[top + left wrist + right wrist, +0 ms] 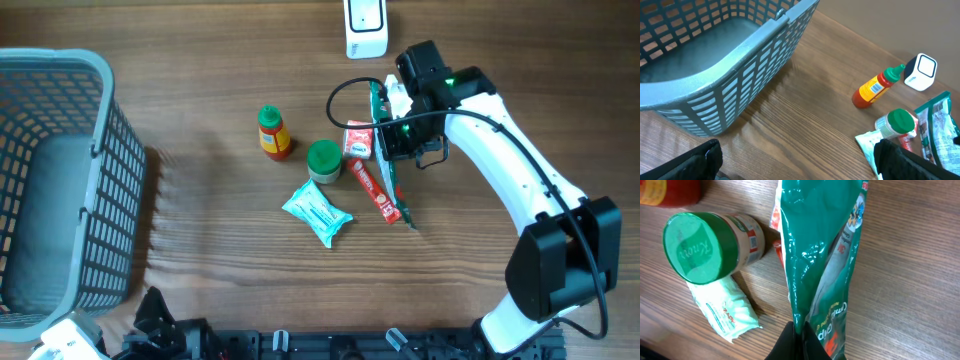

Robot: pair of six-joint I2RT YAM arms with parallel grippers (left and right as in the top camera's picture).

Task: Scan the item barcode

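**Right arm.** The fingers of the right gripper are fully closed, pinching one edge of a green foil snack bag. I see the bag held on edge above the table, right of centre. It runs from the gripper towards the near side. Its glossy face carries printed lettering; I cannot make out a barcode in any view.

**Items beside the bag.**
- A green-lidded jar stands just left of the bag.
- A small red-and-white carton lies between the jar and the gripper.
- A red stick sachet lies alongside the bag's lower edge.
- A pale green wipes packet lies near the jar, on its near side.
- A red sauce bottle with a yellow label and a green cap lies left of the jar.

**Far edge.** A white scanner sits beyond the right gripper, apart from the bag.

**Left arm.** The left gripper is at the near left edge of the table. Its fingers are spread to full width and grasp nothing.

**Left side.** A grey-blue plastic basket occupies the left side, well apart from the items.
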